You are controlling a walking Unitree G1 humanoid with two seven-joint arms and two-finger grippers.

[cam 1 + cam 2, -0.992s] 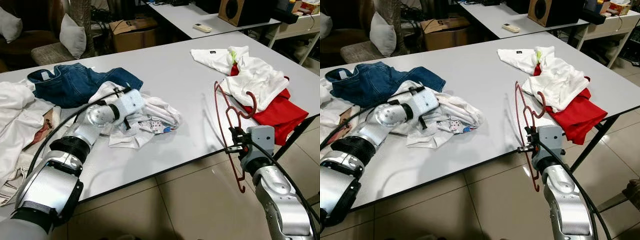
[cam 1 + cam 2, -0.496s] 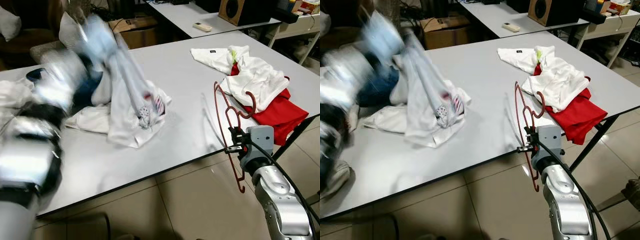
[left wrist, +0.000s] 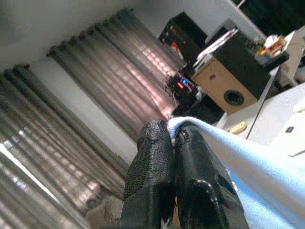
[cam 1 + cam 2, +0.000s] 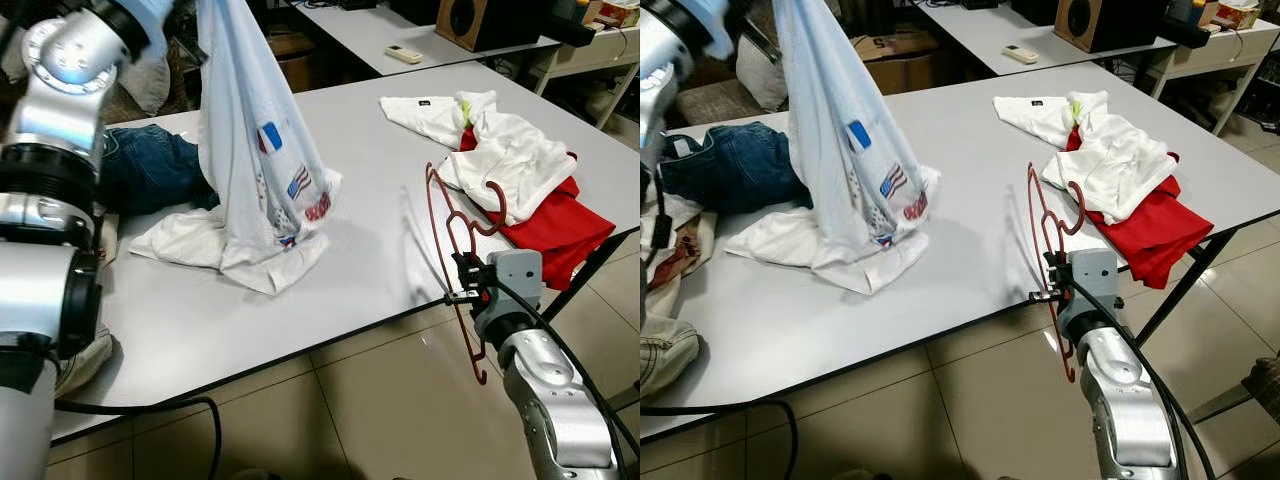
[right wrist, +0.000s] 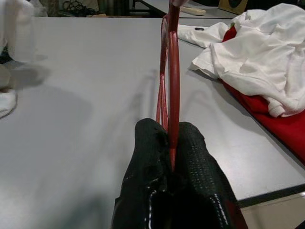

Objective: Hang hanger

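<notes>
Over the left part of the grey worktop (image 4: 380, 150), the left gripper (image 3: 174, 138) is raised high, its jaws pinched tight on a pale printed shirt (image 4: 262, 150) whose hem trails on the worktop beside blue jeans (image 4: 150, 170). At the worktop's near edge, the right gripper (image 5: 170, 143) has its jaws closed on the red hanger (image 4: 455, 225), held upright just left of the white and red clothes (image 4: 520, 165).
</notes>
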